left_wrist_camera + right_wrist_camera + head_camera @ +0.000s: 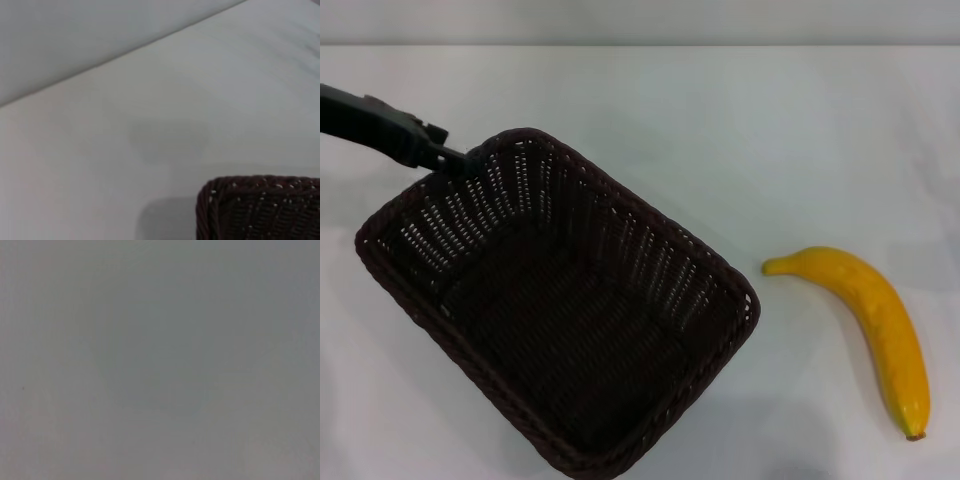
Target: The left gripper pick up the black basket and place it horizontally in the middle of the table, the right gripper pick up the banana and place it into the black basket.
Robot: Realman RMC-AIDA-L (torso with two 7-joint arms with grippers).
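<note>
The black basket (650,218) fills the left and middle of the head view, turned diagonally, with nothing inside. My left gripper (460,160) reaches in from the upper left and is open at the braided rim at the basket's far left corner. The left wrist view shows one basket corner (260,210) with a soft shadow beside it on the table (150,125). The banana (875,310) lies on the white table (720,120) to the right of the basket, brown tip toward the front edge. My right gripper is out of view; its wrist view shows only a plain grey surface.
Bare white tabletop lies behind the basket and between the basket and the banana. The table's far edge (640,44) runs along the top of the head view.
</note>
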